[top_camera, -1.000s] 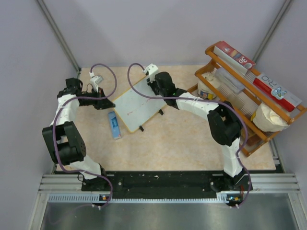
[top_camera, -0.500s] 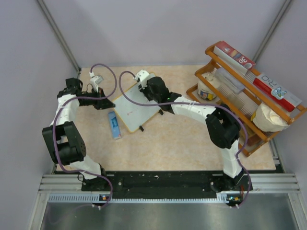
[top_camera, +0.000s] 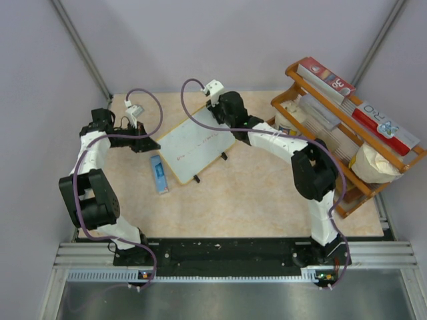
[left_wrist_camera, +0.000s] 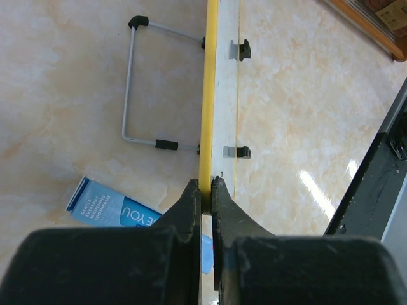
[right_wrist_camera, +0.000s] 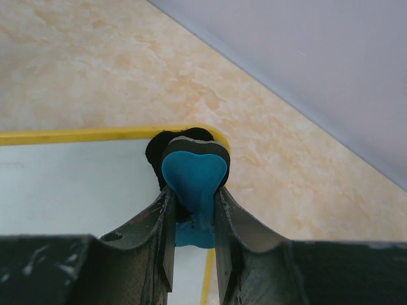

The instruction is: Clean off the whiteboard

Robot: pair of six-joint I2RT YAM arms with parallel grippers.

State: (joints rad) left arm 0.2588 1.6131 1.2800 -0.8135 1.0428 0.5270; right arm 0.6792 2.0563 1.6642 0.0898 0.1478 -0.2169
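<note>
Left tool [left_wrist_camera: 205,187] clamps the whiteboard [top_camera: 193,148] by its edge, steadying it, while right tool [right_wrist_camera: 193,194], clamped on the blue eraser [right_wrist_camera: 193,168], works its far corner.

This is a robot lab's test cell. Plain lilac walls [top_camera: 233,40] on bare metal posts [top_camera: 83,48] box in a small beige marbled table [top_camera: 267,200]. An aluminium rail [top_camera: 373,252] runs along the bottom of the frame, with a cabled left arm [top_camera: 90,197] and right arm [top_camera: 310,177] bolted to it. At the upper right, a wooden rack [top_camera: 333,107] holds boxes [top_camera: 325,79] and a tub [top_camera: 287,123].
</note>
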